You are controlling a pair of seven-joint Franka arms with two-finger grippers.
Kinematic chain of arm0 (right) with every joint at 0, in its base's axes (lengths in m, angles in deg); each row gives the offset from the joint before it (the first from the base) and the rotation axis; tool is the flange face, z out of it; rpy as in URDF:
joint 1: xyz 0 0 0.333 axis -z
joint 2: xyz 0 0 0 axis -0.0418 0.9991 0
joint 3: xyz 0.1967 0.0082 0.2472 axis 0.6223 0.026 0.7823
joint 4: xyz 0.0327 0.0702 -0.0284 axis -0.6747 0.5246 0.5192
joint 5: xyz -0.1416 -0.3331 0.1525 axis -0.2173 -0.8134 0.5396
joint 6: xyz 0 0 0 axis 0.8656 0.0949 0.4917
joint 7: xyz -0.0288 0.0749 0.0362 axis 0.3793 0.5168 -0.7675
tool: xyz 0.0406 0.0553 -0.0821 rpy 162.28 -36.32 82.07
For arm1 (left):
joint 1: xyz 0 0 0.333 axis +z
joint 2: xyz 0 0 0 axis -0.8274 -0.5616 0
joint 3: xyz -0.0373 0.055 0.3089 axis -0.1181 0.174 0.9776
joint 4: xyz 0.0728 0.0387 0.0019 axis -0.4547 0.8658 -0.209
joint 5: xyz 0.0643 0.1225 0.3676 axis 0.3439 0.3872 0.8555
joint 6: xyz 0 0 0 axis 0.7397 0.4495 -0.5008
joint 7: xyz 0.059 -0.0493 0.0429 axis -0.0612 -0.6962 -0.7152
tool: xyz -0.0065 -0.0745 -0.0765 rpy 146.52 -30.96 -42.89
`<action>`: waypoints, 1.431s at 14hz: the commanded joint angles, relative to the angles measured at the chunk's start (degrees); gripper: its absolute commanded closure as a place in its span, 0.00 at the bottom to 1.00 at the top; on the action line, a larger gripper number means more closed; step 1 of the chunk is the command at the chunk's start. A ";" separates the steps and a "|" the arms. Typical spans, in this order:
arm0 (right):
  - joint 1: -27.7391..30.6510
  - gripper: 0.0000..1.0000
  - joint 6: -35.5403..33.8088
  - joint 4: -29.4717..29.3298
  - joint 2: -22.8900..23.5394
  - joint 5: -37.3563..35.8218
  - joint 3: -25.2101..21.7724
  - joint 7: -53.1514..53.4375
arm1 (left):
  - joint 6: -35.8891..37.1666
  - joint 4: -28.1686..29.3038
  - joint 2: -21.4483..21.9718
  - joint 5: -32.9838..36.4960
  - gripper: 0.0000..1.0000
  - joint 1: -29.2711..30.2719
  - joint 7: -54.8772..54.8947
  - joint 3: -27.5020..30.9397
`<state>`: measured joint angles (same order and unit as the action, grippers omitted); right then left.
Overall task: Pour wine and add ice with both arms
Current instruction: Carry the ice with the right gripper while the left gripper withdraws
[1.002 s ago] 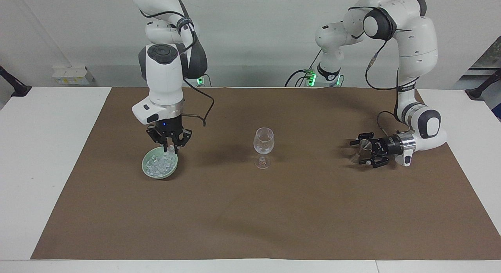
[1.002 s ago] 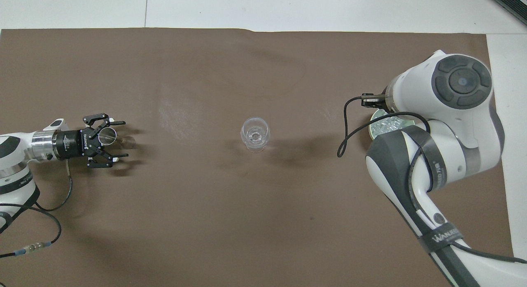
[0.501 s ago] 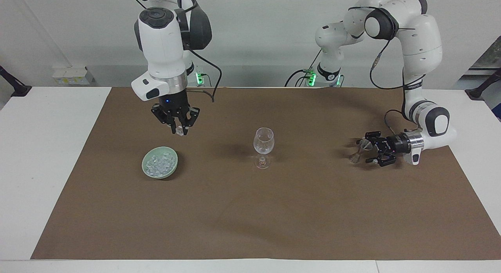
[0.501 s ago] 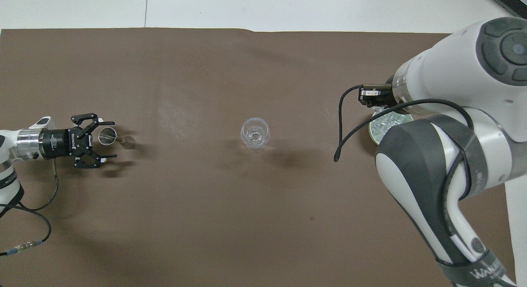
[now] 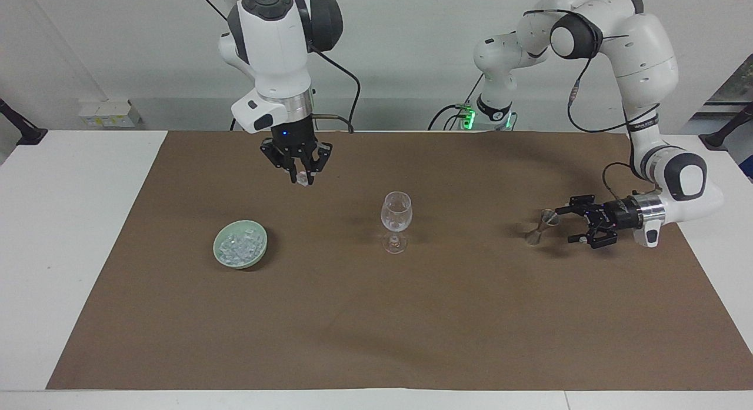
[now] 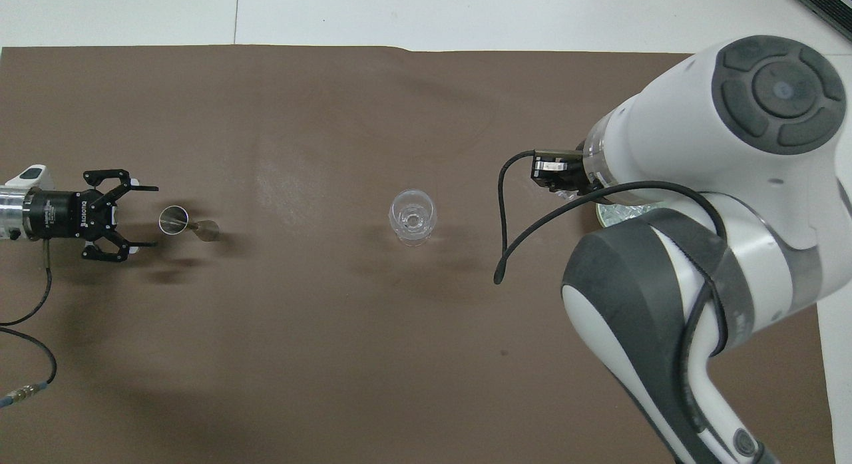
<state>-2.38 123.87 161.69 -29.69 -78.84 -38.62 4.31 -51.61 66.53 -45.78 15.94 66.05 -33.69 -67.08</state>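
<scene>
My right gripper (image 5: 301, 177) hangs high over the brown mat (image 5: 376, 316), between the ice bowl and the wine glass, shut on one clear ice cube (image 5: 303, 180). In the overhead view its own wrist hides it. The pale green bowl (image 5: 240, 244) holds heaped ice (image 5: 239, 245) toward the right arm's end. The stemmed wine glass (image 5: 396, 217) (image 6: 413, 216) stands upright mid-mat. The wine itself does not show. My left gripper (image 5: 566, 225) (image 6: 143, 214) lies low and level, open, just clear of a small metal jigger (image 5: 544, 223) (image 6: 174, 219).
The mat covers most of the white table (image 5: 76, 222). The right arm's bulky white links (image 6: 699, 251) hide most of the bowl (image 6: 622, 214) from above. A black cable (image 6: 506, 251) dangles from that wrist.
The right gripper has risen from the bowl with an ice cube and swung toward the wine glass. The left gripper, still open, has drawn back off the metal jigger toward its own end.
</scene>
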 commanded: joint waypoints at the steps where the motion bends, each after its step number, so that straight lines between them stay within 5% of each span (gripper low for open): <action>1: 1.34 1.00 -2.79 -5.09 3.73 1.08 4.12 4.03 | 5.15 -9.66 -3.98 3.82 0.00 1.92 -1.20 0.09; 8: 0.64 1.00 -3.05 -15.02 13.57 -5.85 13.78 12.30 | 9.11 -23.02 -3.80 10.24 0.00 0.95 -1.20 1.49; 20: -2.08 1.00 -0.33 -16.26 21.57 -15.18 20.82 18.89 | 3.66 -34.28 2.26 24.55 0.00 -3.18 6.95 0.80</action>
<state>-4.71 123.33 147.90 -10.96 -91.86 -19.74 21.41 -46.36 32.97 -44.97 36.52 64.18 -30.33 -66.72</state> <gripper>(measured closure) 0.678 0.000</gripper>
